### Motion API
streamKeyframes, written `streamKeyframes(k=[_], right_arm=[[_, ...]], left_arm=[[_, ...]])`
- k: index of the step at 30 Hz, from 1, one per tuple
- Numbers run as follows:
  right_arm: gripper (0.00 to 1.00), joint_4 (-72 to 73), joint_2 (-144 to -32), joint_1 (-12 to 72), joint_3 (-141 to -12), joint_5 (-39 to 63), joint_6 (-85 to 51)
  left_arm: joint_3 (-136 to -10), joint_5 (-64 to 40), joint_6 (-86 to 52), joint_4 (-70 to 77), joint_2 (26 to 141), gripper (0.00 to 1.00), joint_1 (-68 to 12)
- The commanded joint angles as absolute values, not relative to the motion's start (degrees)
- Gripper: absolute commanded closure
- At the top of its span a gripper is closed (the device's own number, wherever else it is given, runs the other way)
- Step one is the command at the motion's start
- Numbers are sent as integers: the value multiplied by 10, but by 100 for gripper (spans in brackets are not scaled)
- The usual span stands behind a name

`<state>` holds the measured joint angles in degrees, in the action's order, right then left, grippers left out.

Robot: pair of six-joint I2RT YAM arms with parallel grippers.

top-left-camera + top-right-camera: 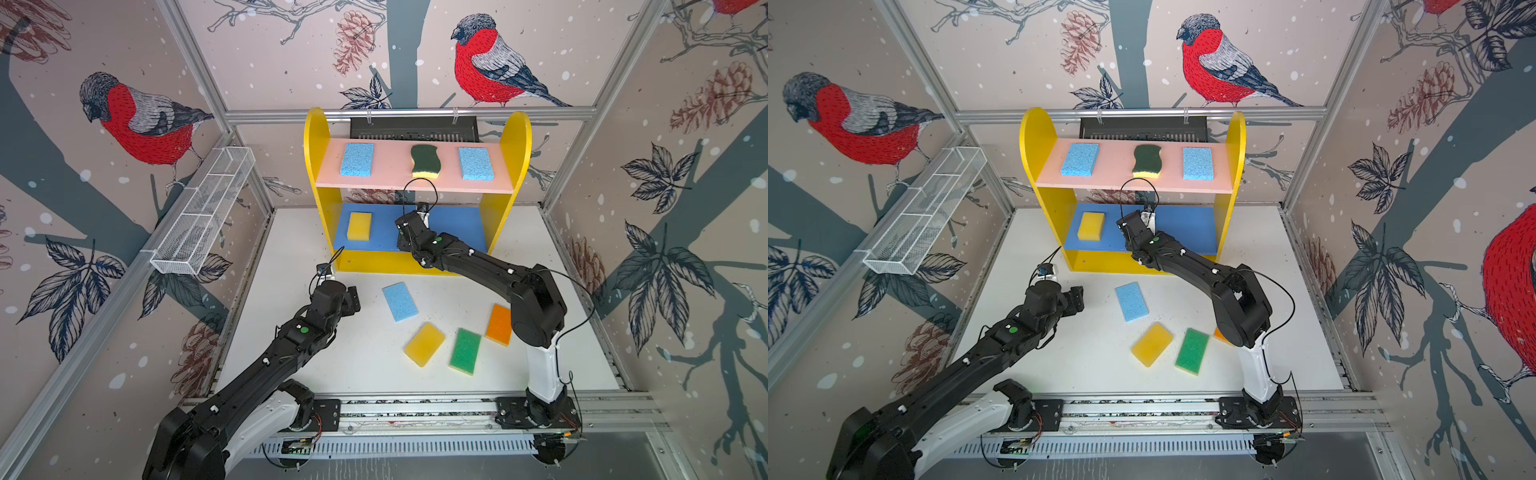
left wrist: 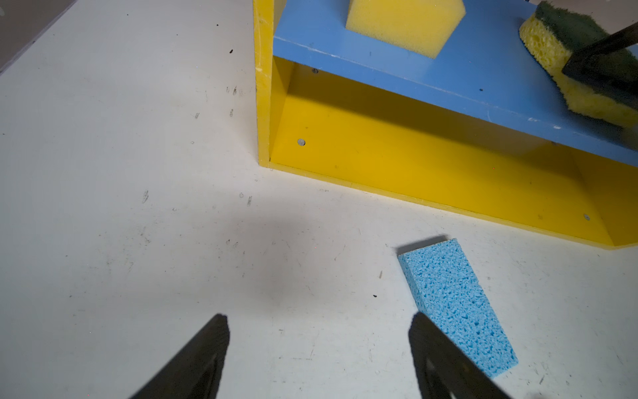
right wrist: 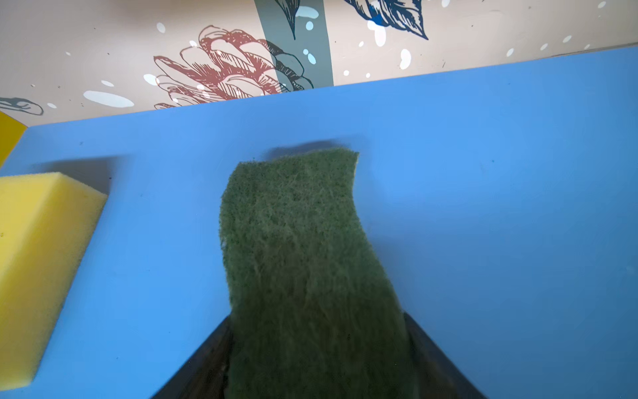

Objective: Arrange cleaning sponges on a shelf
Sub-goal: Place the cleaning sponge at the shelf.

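Right wrist view: fibrous, wavy-edged dark-green sponge (image 3: 303,259) lies on the smooth blue shelf board (image 3: 500,207), right gripper (image 3: 317,316) flanking it, clamping unclear; left gripper (image 2: 319,317) gapes empty.

Black arms (image 1: 478,266), white base links (image 1: 544,370), green dots (image 1: 304,330), black cables (image 1: 419,185).
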<state>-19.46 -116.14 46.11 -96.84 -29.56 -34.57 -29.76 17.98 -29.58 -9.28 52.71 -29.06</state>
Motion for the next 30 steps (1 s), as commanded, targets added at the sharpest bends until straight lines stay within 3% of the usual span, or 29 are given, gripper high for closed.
streamKeyframes(k=[1, 30], right_arm=[[27, -207, -1162, 461, -975, -303, -351], [30, -226, -1194, 458, -1013, -318, -365]], left_arm=[[-297, 178, -292, -77, 523, 17, -289], [-290, 183, -293, -86, 509, 17, -288]])
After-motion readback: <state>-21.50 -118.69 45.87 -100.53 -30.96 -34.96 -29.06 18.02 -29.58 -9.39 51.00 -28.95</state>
